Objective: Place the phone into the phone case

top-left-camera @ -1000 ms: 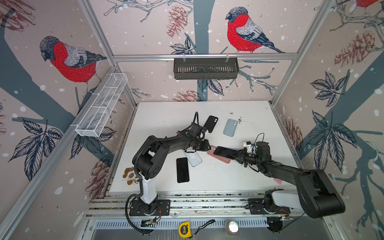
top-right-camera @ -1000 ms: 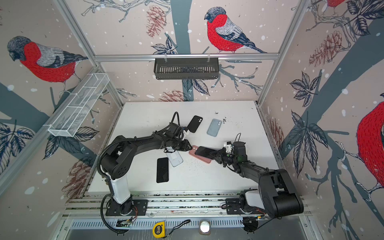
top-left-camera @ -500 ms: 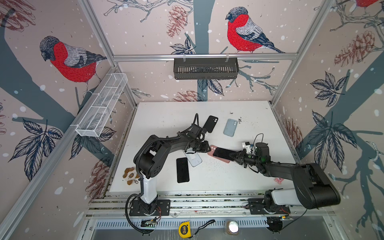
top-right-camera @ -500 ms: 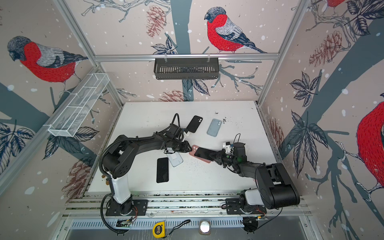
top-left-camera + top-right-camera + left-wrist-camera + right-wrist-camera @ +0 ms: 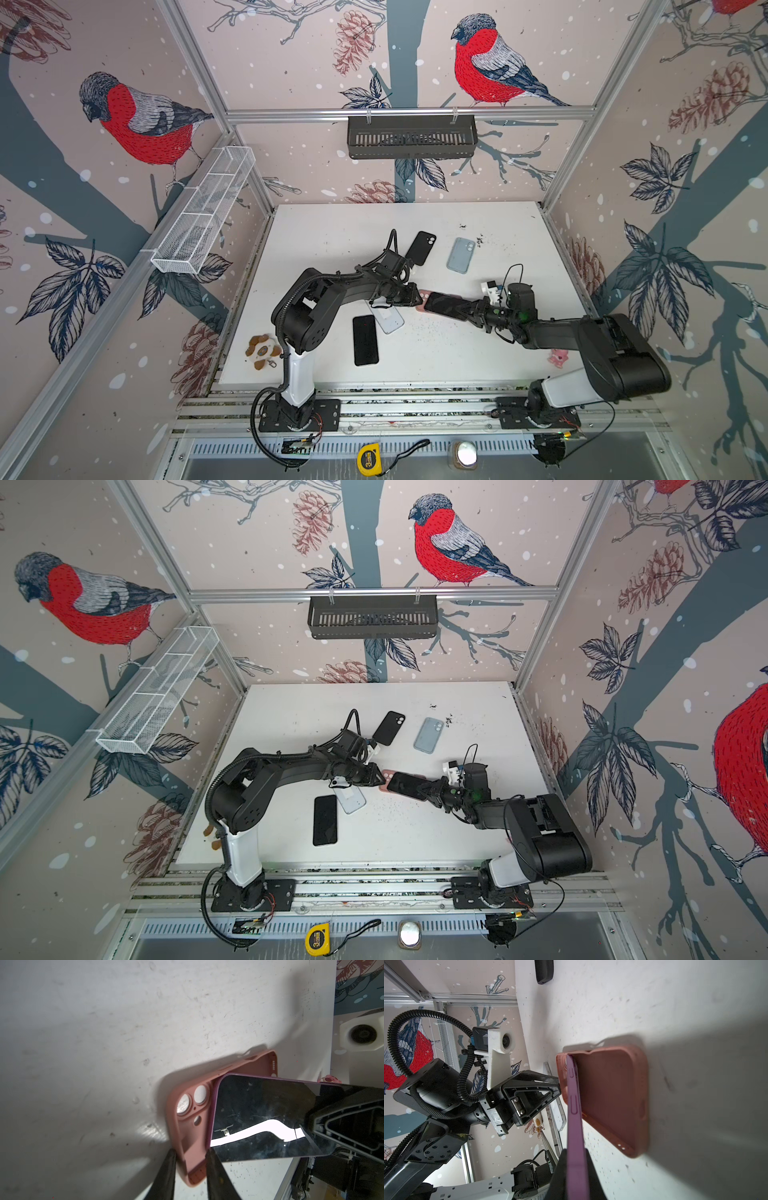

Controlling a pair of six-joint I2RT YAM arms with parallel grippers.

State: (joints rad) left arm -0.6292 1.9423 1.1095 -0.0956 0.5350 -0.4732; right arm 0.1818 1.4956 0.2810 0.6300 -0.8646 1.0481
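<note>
Left gripper (image 5: pixel 190 1153) is pinching the case (image 5: pixel 193 1118) wall; right gripper (image 5: pixel 471 309) is clamping the tilted phone (image 5: pixel 259 1115). Tucking its left end in first, then lowering flat, seems wise.

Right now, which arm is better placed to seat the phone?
Right. The right gripper holds the purple phone, tilted, far end in the pink case; the left gripper only pinches the case's rim.

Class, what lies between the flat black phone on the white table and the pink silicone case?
A white rectangular phone, shown in both top views.
</note>
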